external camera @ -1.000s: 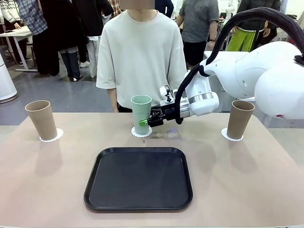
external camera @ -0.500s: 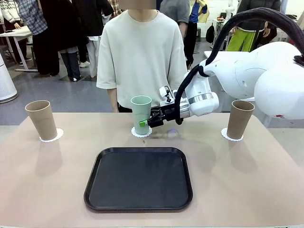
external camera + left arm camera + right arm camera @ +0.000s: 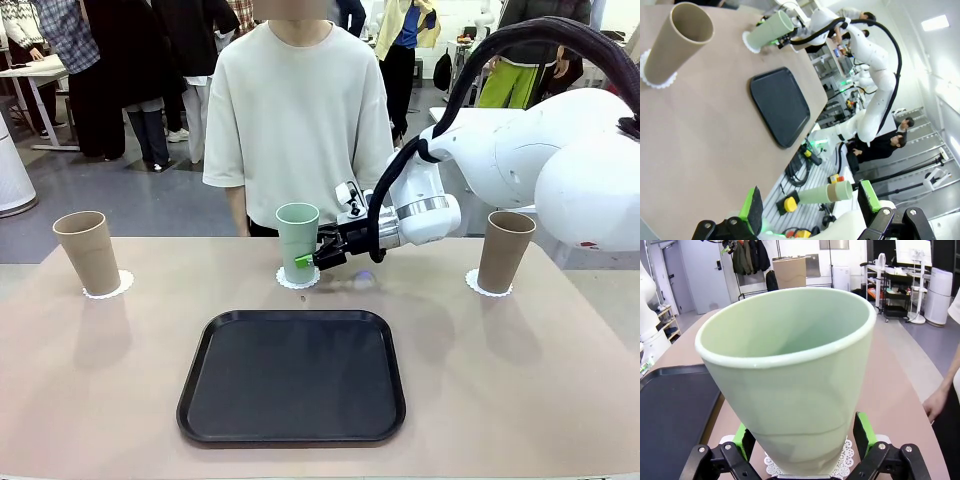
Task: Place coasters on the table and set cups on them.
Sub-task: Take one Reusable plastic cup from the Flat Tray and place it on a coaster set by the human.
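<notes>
A: The mint green cup [image 3: 297,240] is seen upright on the middle coaster [image 3: 298,280], at the far side of the beige surface [image 3: 100,380], just beyond the black tray [image 3: 291,375].

B: And the right tool [image 3: 309,259] is placed at the cup's lower half. In the right wrist view the green pads [image 3: 862,432] are shown on either side of the cup's base, spread apart, with a sliver of gap to the wall; no squeeze is visible, so the cup is read as let go.

A: Two tan cups are spotted as well: one [image 3: 87,251] on the left coaster [image 3: 107,288], one [image 3: 504,250] on the right coaster [image 3: 482,288]. Both are upright, well apart from the tray.

B: The left tool [image 3: 810,205] is caught in its own wrist view, fingers wide apart, nothing between them, held well off the surface's edge.

A: A person in a pale T-shirt [image 3: 297,110] is seen standing behind the green cup, and a hand [image 3: 936,404] is glimpsed near the far edge.
</notes>
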Controlling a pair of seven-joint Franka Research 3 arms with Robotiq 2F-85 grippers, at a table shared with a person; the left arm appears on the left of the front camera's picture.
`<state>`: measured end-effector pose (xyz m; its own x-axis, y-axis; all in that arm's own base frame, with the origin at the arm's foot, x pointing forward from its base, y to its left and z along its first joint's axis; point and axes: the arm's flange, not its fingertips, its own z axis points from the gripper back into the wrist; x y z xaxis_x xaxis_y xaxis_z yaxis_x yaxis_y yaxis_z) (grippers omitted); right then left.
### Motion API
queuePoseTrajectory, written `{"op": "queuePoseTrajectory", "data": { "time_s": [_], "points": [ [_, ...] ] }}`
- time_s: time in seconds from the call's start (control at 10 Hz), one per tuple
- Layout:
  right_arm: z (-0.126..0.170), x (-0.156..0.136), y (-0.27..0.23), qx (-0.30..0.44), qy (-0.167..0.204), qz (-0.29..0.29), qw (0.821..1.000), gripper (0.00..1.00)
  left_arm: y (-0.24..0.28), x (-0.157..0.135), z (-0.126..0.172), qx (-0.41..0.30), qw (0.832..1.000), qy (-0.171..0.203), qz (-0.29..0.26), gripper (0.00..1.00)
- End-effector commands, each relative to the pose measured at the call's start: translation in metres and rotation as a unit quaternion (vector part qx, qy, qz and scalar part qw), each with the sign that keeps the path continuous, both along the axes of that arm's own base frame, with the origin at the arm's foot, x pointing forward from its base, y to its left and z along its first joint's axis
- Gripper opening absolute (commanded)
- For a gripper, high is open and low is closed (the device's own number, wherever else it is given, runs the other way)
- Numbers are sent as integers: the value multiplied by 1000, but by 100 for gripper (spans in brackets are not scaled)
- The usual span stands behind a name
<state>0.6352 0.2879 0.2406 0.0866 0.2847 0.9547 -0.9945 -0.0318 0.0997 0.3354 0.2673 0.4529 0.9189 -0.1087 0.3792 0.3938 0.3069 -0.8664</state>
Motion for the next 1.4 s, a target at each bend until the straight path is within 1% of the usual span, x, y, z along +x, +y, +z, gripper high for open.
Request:
{"op": "queuePoseTrajectory", "data": {
  "time_s": [0.0,0.5,0.8,0.9,1.1,1.3],
  "points": [
    [1,8,4,-24,9,2,1000,100,0,0,3,5,1000,6,8,100],
    [-1,6,1,-62,32,15,997,100,0,0,3,5,1000,6,8,100],
    [1,3,-6,-119,43,5,992,100,0,0,3,5,1000,6,8,100],
    [5,3,-11,-131,40,2,991,100,0,0,3,5,1000,6,8,100],
    [20,0,-26,-144,21,-15,989,100,0,0,3,5,1000,6,8,100],
    [39,-10,-49,-163,9,-30,986,100,0,0,3,5,1000,6,8,100]
  ]
}}
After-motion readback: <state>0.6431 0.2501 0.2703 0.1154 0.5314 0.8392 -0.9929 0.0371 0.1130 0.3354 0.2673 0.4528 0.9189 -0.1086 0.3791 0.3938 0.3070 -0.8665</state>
